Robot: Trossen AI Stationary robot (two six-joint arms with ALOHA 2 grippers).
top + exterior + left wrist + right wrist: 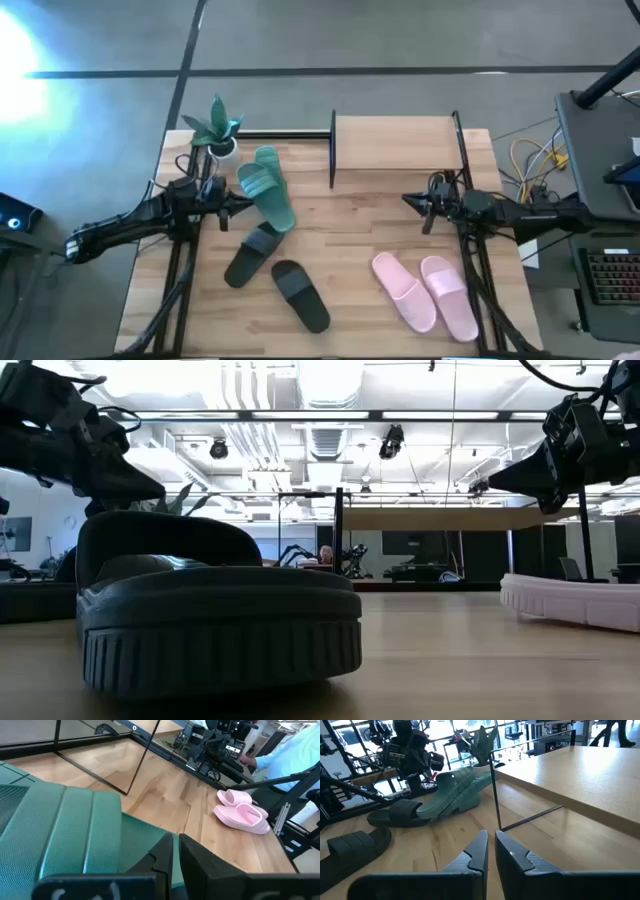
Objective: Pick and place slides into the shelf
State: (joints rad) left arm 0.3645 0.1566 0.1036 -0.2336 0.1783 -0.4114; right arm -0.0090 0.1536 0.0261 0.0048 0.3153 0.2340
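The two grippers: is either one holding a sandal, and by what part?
Neither. The left gripper hovers by the teal-green slides, fingers nearly closed on nothing; the right gripper is empty too.

We see a tabletop of pale butcher-block wood (350, 240), smooth with a faint sheen. The low rack's top board of light wood (397, 143) looks matt, and its thin black metal posts (496, 795) are slender and dull. The teal-green rubber slide (60, 835) shows a fine dotted texture and ribbed strap. The black rubber slide (215, 615) is matt, its sole edge grooved. The pale pink rubber slides (240, 810) look smooth and softly matt.
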